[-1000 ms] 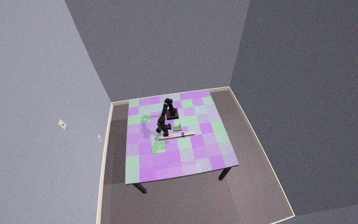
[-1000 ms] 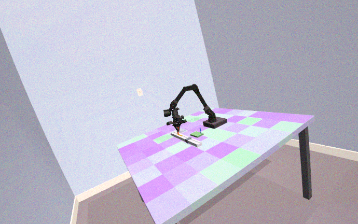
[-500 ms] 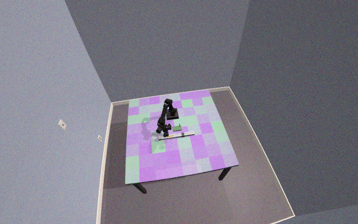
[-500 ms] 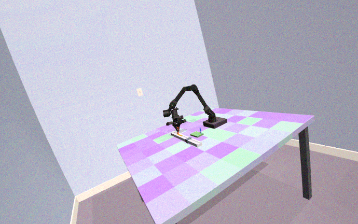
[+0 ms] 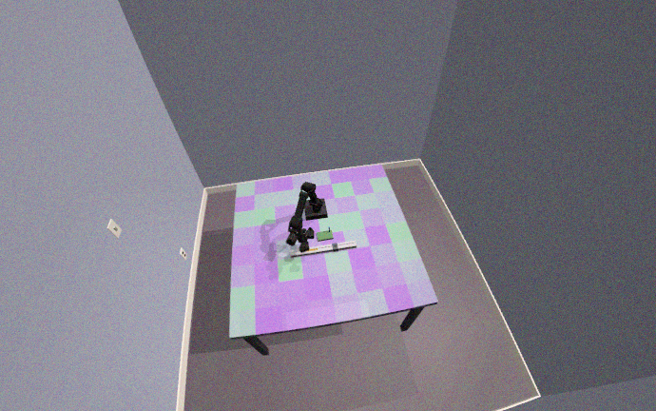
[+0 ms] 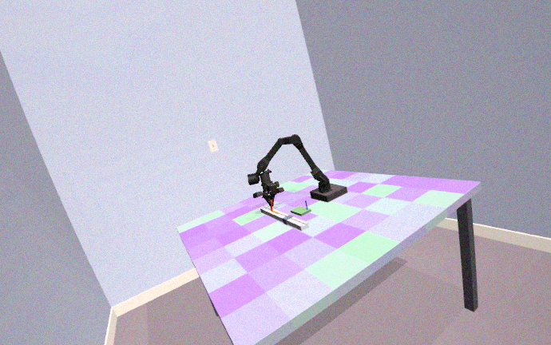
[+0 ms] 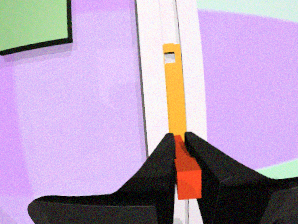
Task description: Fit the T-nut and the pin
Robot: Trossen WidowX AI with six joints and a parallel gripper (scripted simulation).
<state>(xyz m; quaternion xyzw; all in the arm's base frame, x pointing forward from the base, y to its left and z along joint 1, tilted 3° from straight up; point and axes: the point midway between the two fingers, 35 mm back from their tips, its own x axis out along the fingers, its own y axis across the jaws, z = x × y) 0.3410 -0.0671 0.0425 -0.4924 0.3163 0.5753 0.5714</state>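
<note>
Brass T-nut point(image 5: 313, 249) point(image 6: 275, 212) point(image 7: 176, 95) is lying lengthwise along the slot of the aluminum rail point(image 5: 346, 244) point(image 6: 299, 224) point(image 7: 151, 95), pretty much lined up with it, and the little square opening at its far end shows nicely in the wrist view. Can't really tell if it's sitting fully under the rail's lips, though. It's on the stretch of rail to one side of the dark bracket point(image 5: 335, 247) point(image 6: 287, 219), so not under the bracket's hole.

The orange handle point(image 6: 271, 206) point(image 7: 188, 177) sticks up from the rail, and the gripper point(image 5: 303, 249) point(image 6: 271, 204) point(image 7: 178, 139) has it pinched, fingers nearly closed with just the handle's thickness between them. Fingertips are right over the rail's slot.

Green tray point(image 5: 324, 236) point(image 6: 300, 211) point(image 7: 32, 22) sits near the rail, apart from it, on the side toward the arm's base point(image 5: 317, 215) point(image 6: 326, 197). Blue pin point(image 5: 329, 229) point(image 6: 306, 204) is standing upright in that tray, so it's off to the same side of the rail. Base is further from the rail than the tray, on the same patchwork table point(image 5: 309, 290) point(image 6: 345, 259) point(image 7: 250, 90).
</note>
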